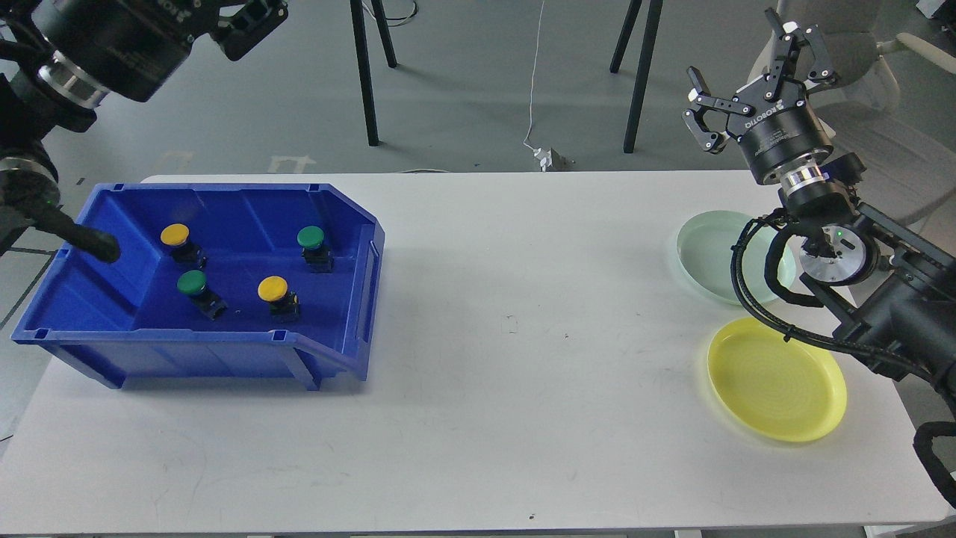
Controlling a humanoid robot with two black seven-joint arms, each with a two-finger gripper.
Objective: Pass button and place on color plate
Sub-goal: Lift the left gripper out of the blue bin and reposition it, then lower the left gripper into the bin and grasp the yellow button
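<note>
Right arm enters from lower right edge, forearm angled up and left, wrist bent so the right pincer (pixel 750 71) points up and away, raised above the far right corner of the table (pixel 478 359); fingers spread wide, nothing between them. Black cable loops off the wrist, hanging over the pale green plate (pixel 706 254). Left arm enters top left; only thick housing and part of the left pincer (pixel 250 26) show at the frame edge, cannot tell whether it is open or closed. It sits high, above and behind the blue bin (pixel 224 202). Bin stands on the left part of the white table, front lip low. Inside, four push buttons, apart from each other: yellow button (pixel 175 235) at back left, green button (pixel 311 238) at back right, second green button (pixel 193 282) at front left, second yellow button (pixel 273 288) at front centre. Yellow plate (pixel 777 381) lies near the right edge, just in front of the pale green one. Grey floor beyond, black stand legs (pixel 366 75), white cable (pixel 532 90) running to a plug.
</note>
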